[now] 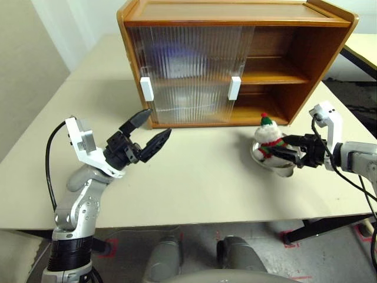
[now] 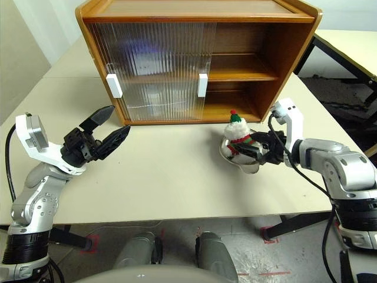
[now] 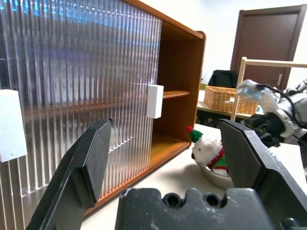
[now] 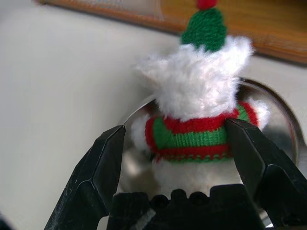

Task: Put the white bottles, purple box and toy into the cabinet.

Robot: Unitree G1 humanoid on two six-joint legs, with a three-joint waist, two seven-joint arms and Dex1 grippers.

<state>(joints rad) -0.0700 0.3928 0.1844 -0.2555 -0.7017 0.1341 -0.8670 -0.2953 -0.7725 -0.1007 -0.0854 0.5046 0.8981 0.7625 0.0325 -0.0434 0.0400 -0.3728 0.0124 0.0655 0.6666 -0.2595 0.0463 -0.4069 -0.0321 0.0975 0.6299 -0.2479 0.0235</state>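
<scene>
The toy [image 1: 269, 135], a white plush figure with a red-and-green scarf and a green hat, sits upright in a steel bowl [image 1: 283, 168] on the table, in front of the cabinet's open right half. My right gripper [image 1: 278, 145] is open, and its two fingers stand either side of the toy's scarf [image 4: 196, 136]. My left gripper [image 1: 158, 122] is open and holds nothing, hovering near the lower left corner of the cabinet [image 1: 235, 13]. The white bottles and the purple box are hidden. Behind the ribbed doors [image 1: 188, 71] only pale and bluish blurs show.
Both ribbed sliding doors, with white handles [image 1: 146, 88] [image 1: 234, 87], cover the cabinet's left part. Its right part stands open with two bare wooden shelves [image 1: 274, 76]. The beige table [image 1: 194, 177] stretches between my arms. A second table [image 1: 362, 50] stands at the far right.
</scene>
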